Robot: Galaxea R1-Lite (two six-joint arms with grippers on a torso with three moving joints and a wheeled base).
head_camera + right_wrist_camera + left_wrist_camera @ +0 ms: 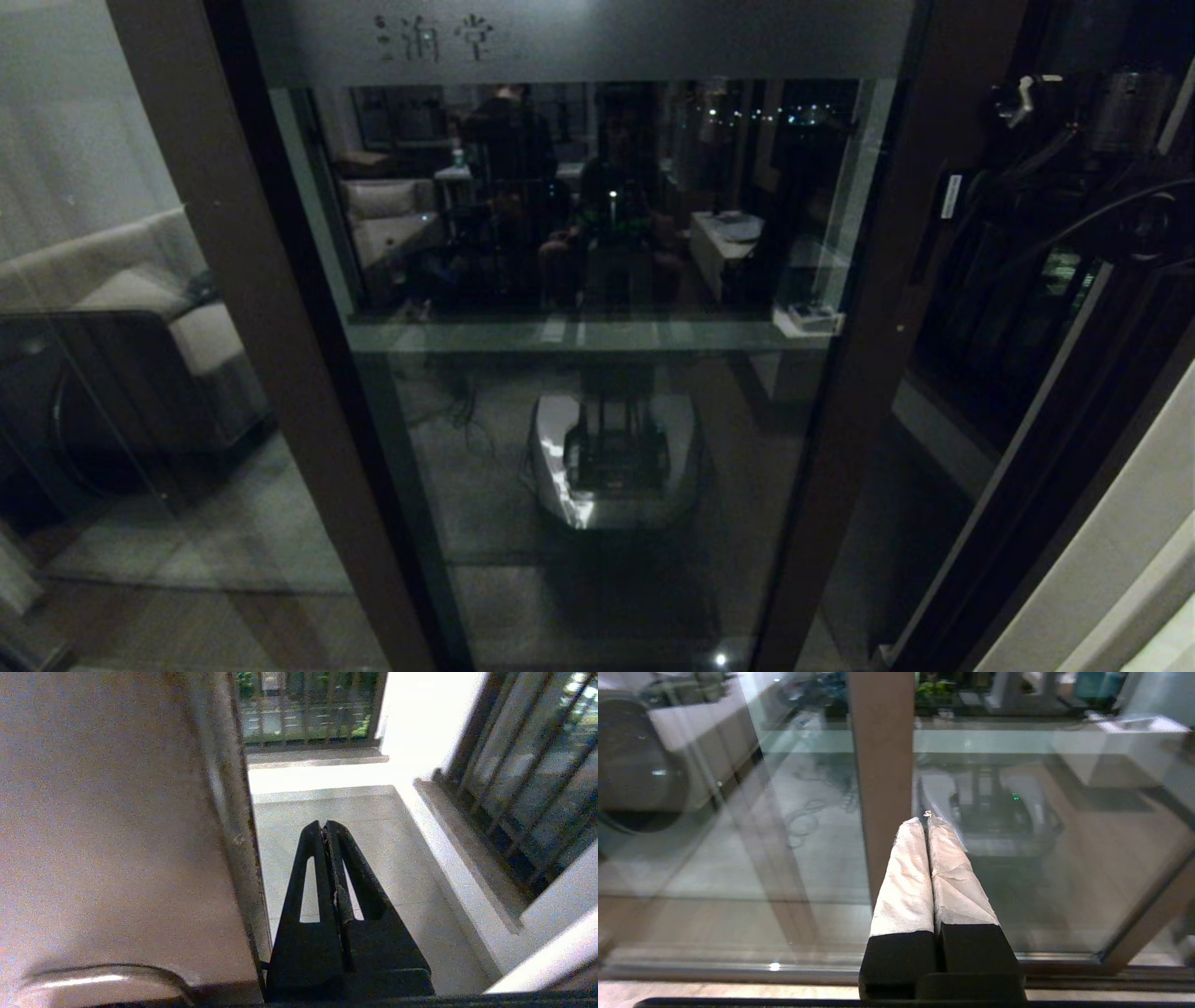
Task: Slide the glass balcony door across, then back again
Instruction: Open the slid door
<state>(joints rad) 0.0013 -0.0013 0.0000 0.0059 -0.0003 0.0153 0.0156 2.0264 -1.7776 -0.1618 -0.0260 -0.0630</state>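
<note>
You've got a pale sofa [140, 289] showing in the fixed glass pane [112, 392] on your left. Off to the right, a black-barred window [523, 784] lines the balcony's light tiled floor [355, 849], with a barred railing [308, 709] at the far end.

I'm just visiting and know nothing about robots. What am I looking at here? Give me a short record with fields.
setting: robot facing a sliding door to a balcony
glass balcony door: clear panel in a dark brown frame, frosted band with characters at the top, room reflected in the glass
left gripper: shut, holding nothing, pointing at the door's brown stile
right gripper: shut, holding nothing, beside the door's edge, pointing out toward the balcony floor
barred window: black bars, at the balcony's side
contact with door: cannot tell
</note>
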